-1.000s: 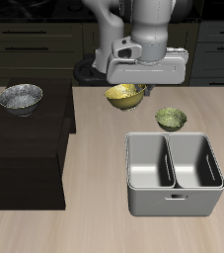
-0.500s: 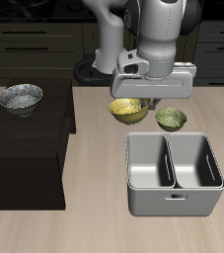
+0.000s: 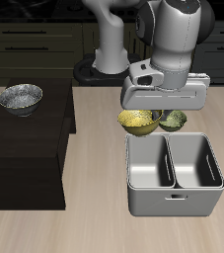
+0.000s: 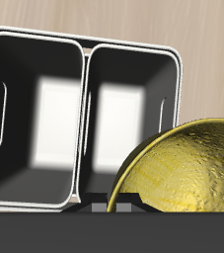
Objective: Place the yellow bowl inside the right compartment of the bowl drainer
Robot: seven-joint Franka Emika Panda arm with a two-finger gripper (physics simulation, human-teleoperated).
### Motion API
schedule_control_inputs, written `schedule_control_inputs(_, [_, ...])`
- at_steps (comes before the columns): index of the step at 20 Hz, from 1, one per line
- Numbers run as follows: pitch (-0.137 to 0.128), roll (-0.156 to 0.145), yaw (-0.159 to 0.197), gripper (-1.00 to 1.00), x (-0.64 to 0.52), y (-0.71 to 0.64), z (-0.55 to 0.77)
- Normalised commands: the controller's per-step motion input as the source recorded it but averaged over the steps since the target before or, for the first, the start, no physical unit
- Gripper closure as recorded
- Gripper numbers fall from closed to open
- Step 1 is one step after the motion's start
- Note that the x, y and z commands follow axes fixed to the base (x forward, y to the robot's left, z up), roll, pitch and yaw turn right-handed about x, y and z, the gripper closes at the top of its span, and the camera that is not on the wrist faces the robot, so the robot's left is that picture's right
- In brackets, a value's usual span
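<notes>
A: Carrying the yellow bowl [image 3: 139, 121], the gripper [image 3: 155, 107] grips its rim, clear of the table, at the bowl drainer's [image 3: 173, 206] back edge.

B: Why aloft?

A: Probably to clear the wall before lowering into the right compartment [image 3: 149, 162]. The green bowl [image 3: 175, 121] sits beside.
</notes>
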Motion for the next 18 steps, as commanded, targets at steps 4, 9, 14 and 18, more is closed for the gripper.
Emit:
schedule_control_inputs(4, [0.007,-0.036,0.027,1.00,0.26,0.01,-0.11])
schedule_control_inputs(9, [-0.002,0.038,0.014,1.00,0.01,0.23,-0.09])
schedule_control_inputs(14, [0.021,0.033,0.016,1.00,-0.01,0.26,-0.19])
schedule_control_inputs(18, [0.020,0.031,0.028,1.00,0.00,0.11,-0.23])
